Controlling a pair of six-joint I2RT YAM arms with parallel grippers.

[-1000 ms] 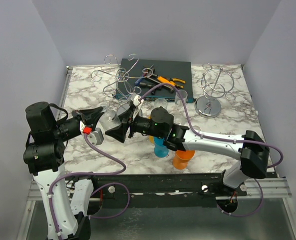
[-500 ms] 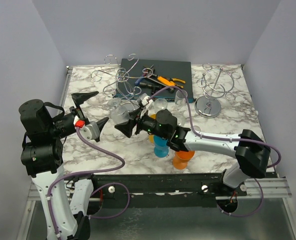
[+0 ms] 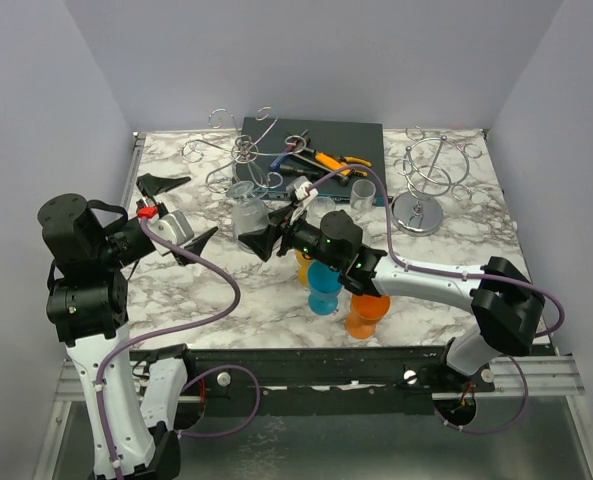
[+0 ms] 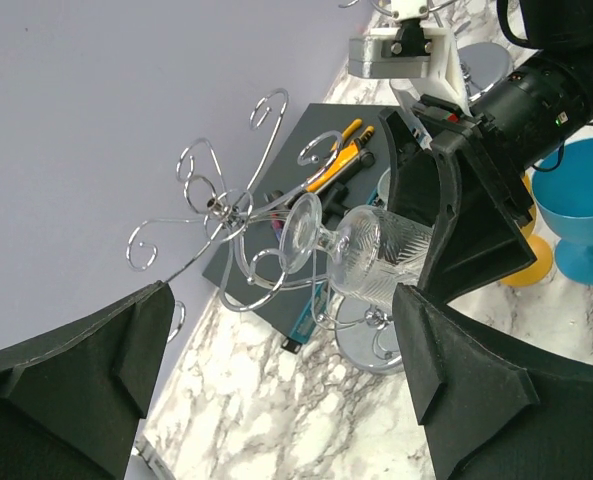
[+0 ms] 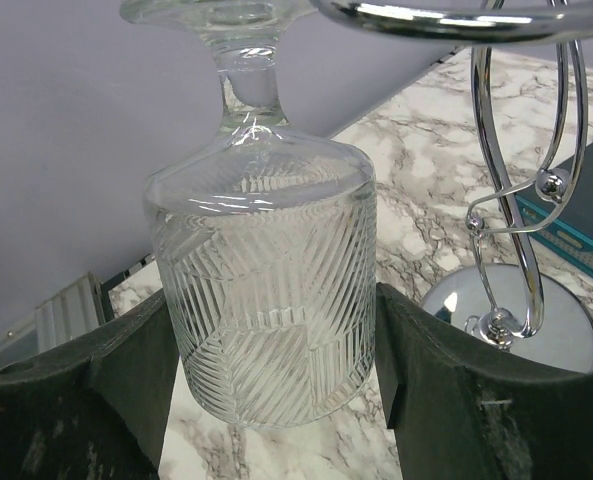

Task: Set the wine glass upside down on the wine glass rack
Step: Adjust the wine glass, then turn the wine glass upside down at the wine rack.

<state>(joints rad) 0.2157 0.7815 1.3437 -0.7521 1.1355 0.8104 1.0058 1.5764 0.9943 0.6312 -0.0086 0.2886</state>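
Right wrist: wine glass (image 5: 266, 320) partly off-frame

A white-and-grey marbled tabletop (image 3: 456, 250) carries a flat dark teal box (image 3: 346, 135) at the back, orange-handled pliers (image 3: 328, 158) lying on it. Nearer stand a blue plastic goblet (image 3: 322, 288) and an orange plastic goblet (image 3: 364, 318), side by side.

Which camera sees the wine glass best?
The right wrist view: the wine glass fills the picture, foot up, with its ribbed bowl clamped in the right tool. The left wrist view shows it whole, but smaller and lying sideways. The top view shows it tiny and hard to make out.
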